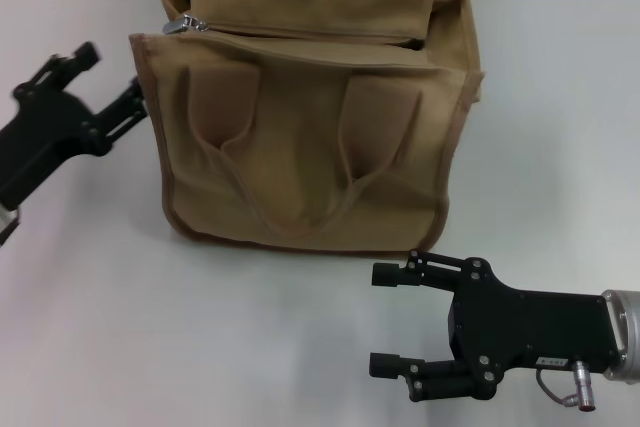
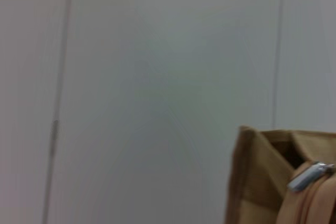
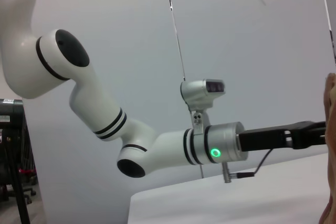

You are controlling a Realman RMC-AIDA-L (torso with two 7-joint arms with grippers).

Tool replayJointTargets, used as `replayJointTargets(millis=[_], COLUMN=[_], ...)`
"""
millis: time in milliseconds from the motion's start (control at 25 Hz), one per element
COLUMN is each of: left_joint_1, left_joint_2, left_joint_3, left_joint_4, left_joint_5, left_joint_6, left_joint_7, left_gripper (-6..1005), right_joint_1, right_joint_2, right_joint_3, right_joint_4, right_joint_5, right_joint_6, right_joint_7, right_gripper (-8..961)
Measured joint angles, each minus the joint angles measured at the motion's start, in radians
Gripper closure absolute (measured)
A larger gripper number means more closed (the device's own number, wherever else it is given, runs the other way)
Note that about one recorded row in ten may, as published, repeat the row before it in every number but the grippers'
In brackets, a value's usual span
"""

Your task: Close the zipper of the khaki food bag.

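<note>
Standing upright near the far edge of the white worktop [image 1: 120, 327], the khaki food bag [image 1: 310, 127] has its zipper [image 1: 300, 31] pull tab [image 1: 186, 23] at its left end. Left gripper [image 1: 108, 97] reaches the bag's left side, fingers spread. Right gripper [image 1: 392, 319] hovers near the front edge, fingers spread, holding nothing.

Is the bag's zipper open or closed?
Open. The zipper gapes dark near its far end, and its silver pull tab sits at the khaki food bag's end near the left gripper.
</note>
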Motion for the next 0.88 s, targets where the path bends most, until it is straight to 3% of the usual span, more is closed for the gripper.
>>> replayJointTargets(millis=[360,520,880], left_joint_1=[-0.051,-0.052,-0.045], left_joint_2=[-0.002,-0.004,-0.002], left_joint_3=[0.008,0.007,0.008], left_joint_4=[-0.052,-0.072,-0.076], left_joint_5=[-0.046,-0.108,-0.115], left_joint_6=[-0.007,0.029,0.087], left_joint_7=[0.050,0.048,0.039], left_gripper=[247,250,258], right_joint_1=[0.003,0.006,0.013], right_joint_2=[0.001,0.002,0.002], right_joint_3=[0.008,0.009,0.013], right_joint_4=[0.007,0.007,0.007], right_joint_5=[0.000,0.000,0.001], right_joint_6=[0.005,0.009,0.026], right_joint_7=[-0.001,-0.001,-0.001], right_gripper=[127,127,127])
